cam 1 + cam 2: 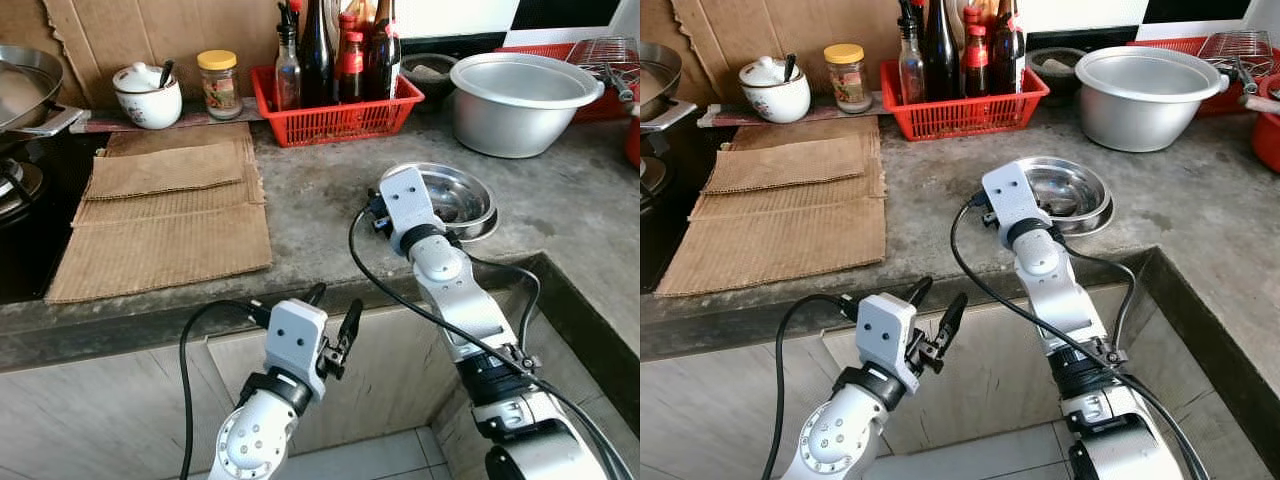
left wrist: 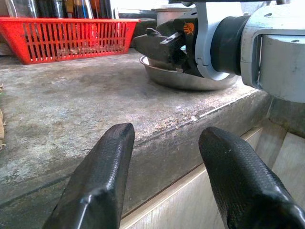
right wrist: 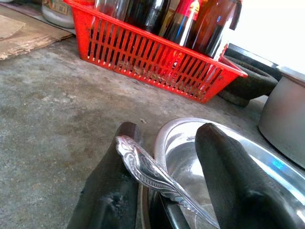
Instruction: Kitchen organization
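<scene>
A shallow steel bowl (image 1: 472, 197) sits on the grey concrete counter (image 1: 320, 230) near its front edge. My right gripper (image 3: 167, 131) is at the bowl's near-left rim, open, its fingers either side of the ornate handle of a silver spoon (image 3: 143, 167). The handle leans on one finger (image 3: 114, 191) and runs down into the bowl (image 3: 267, 157). From the head views the wrist block (image 1: 405, 205) hides those fingers. My left gripper (image 1: 337, 298) is open and holds nothing, hanging in front of and about level with the counter's front edge (image 2: 157, 143).
A red basket (image 1: 335, 120) of bottles stands at the back, with a big steel basin (image 1: 520, 100) to its right. Cardboard sheets (image 1: 170, 210) cover the counter's left part. A white lidded pot (image 1: 148, 95) and a jar (image 1: 219, 83) stand behind them, and a pan (image 1: 20, 85) sits further left.
</scene>
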Robot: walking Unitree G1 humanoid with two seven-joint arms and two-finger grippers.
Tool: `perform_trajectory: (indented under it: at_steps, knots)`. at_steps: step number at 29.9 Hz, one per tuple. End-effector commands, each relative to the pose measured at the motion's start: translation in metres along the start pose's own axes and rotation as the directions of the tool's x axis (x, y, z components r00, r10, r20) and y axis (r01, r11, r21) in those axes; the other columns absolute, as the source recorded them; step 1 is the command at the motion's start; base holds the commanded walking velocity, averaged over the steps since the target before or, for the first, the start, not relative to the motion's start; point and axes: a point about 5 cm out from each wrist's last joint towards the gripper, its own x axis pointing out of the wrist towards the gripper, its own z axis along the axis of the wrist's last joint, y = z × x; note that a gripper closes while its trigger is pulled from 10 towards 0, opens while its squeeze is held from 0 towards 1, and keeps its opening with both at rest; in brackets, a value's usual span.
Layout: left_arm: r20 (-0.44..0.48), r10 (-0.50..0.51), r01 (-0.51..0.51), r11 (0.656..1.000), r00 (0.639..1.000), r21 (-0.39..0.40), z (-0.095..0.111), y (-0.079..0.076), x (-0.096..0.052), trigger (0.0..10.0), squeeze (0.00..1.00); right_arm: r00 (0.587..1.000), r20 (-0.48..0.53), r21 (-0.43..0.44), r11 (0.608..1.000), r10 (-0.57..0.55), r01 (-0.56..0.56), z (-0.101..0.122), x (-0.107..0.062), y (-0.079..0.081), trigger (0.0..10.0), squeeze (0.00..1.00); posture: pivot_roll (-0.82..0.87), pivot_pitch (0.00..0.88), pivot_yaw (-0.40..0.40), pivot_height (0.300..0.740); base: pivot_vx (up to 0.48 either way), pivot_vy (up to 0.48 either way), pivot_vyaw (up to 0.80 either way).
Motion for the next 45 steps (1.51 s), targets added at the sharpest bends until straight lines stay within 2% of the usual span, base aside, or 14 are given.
perform_trajectory:
  at_steps: [1, 2, 16, 18, 20, 21, 22, 26, 29, 31, 32, 38, 39, 45]
  knots:
    - [-0.014, -0.006, 0.006, 1.0, 1.0, 0.007, -0.002, -0.001, 0.0, 10.0, 0.0, 1.0, 0.017, -0.002, 1.0, -0.016, 0.016, 0.006, 0.0, -0.005, 8.3, 0.0, 0.11, 0.112, -0.036, 0.74, 0.0, 0.0, 0.0]
    - [-0.013, -0.005, 0.005, 1.0, 1.0, 0.007, -0.002, -0.001, 0.0, 10.0, 0.0, 1.0, 0.022, 0.001, 1.0, -0.022, 0.022, 0.007, 0.0, -0.006, 0.0, 0.0, 0.11, 0.113, -0.035, 0.74, 0.0, 0.0, 0.0]
    - [-0.013, -0.003, 0.003, 1.0, 1.0, 0.009, -0.002, 0.0, 0.001, 10.0, 0.0, 0.995, 0.06, 0.005, 0.997, -0.073, 0.073, 0.016, 0.002, -0.013, 0.0, 0.0, 0.11, 0.115, -0.031, 0.74, 0.0, 0.0, 0.0]
    - [-0.013, 0.004, -0.003, 1.0, 1.0, 0.013, -0.002, 0.001, 0.001, 10.0, 0.0, 0.977, 0.139, 0.049, 0.987, -0.161, 0.155, 0.03, -0.002, -0.026, 0.0, 0.0, 0.11, 0.114, -0.031, 0.74, 0.0, 0.0, 0.0]
    - [-0.011, 0.008, -0.008, 1.0, 1.0, 0.013, -0.002, 0.001, 0.001, 10.0, 0.0, 0.967, 0.171, 0.071, 0.981, -0.188, 0.178, 0.036, -0.003, -0.03, 0.0, 0.0, 0.11, 0.114, -0.031, 0.74, 0.0, 0.0, 0.0]
    - [-0.011, 0.013, -0.013, 1.0, 1.0, 0.012, -0.002, 0.002, 0.001, 10.0, 0.0, 0.956, 0.201, 0.095, 0.975, -0.214, 0.199, 0.042, -0.006, -0.034, 0.0, 0.0, 0.11, 0.113, -0.03, 0.74, 0.0, 0.0, 0.0]
    - [-0.011, 0.026, -0.026, 1.0, 1.0, 0.01, -0.001, 0.004, 0.001, 10.0, 0.0, 0.936, 0.245, 0.16, 0.962, -0.254, 0.219, 0.052, -0.014, -0.041, 0.0, 0.0, 0.11, 0.11, -0.029, 0.74, 0.0, 0.0, 0.0]
    - [-0.011, 0.034, -0.034, 0.999, 0.999, 0.006, -0.002, 0.005, 0.001, 10.0, 0.0, 0.919, 0.275, 0.202, 0.952, -0.283, 0.232, 0.059, -0.022, -0.045, 0.0, 0.0, 0.11, 0.109, -0.026, 0.74, 0.0, 0.0, 0.0]
    - [-0.009, 0.062, -0.062, 0.998, 0.998, -0.007, -0.001, 0.009, 0.002, 10.0, 0.0, 0.889, 0.334, 0.268, 0.936, -0.314, 0.23, 0.068, -0.041, -0.047, 0.0, 0.0, 0.1, 0.102, -0.022, 0.74, 0.0, 0.0, 0.0]
    - [-0.007, 0.069, -0.069, 0.998, 0.998, -0.01, 0.0, 0.01, 0.002, 10.0, 0.0, 0.884, 0.342, 0.282, 0.932, -0.318, 0.227, 0.069, -0.046, -0.047, 0.0, 0.0, 0.1, 0.101, -0.02, 0.74, 0.0, 0.0, 0.0]
    - [0.003, 0.084, -0.084, 0.996, 0.996, -0.014, 0.002, 0.013, 0.004, 10.0, 0.0, 0.878, 0.35, 0.316, 0.923, -0.327, 0.218, 0.071, -0.056, -0.046, 0.0, 0.0, 0.1, 0.096, -0.016, 0.74, 0.0, 0.0, 0.0]
    - [0.032, 0.113, -0.113, 0.994, 0.993, -0.014, 0.009, 0.019, 0.008, 10.0, 0.0, 0.861, 0.35, 0.321, 0.911, -0.369, 0.259, 0.073, -0.071, -0.051, 0.0, 0.0, 0.09, 0.078, -0.007, 0.74, 0.0, 0.0, 0.0]
    - [0.04, 0.124, -0.123, 0.992, 0.991, -0.019, 0.011, 0.02, 0.01, 10.0, 0.0, 0.858, 0.334, 0.325, 0.902, -0.391, 0.285, 0.07, -0.078, -0.054, 0.0, 0.0, 0.09, 0.07, -0.005, 0.74, 0.0, 0.0, 0.0]
    - [0.041, 0.141, -0.14, 0.99, 0.989, -0.017, 0.011, 0.026, 0.011, 10.0, 0.0, 0.873, 0.268, 0.308, 0.894, -0.409, 0.324, 0.055, -0.093, -0.058, 0.0, 0.0, 0.09, 0.052, -0.003, 0.74, 0.0, 0.0, -0.22]
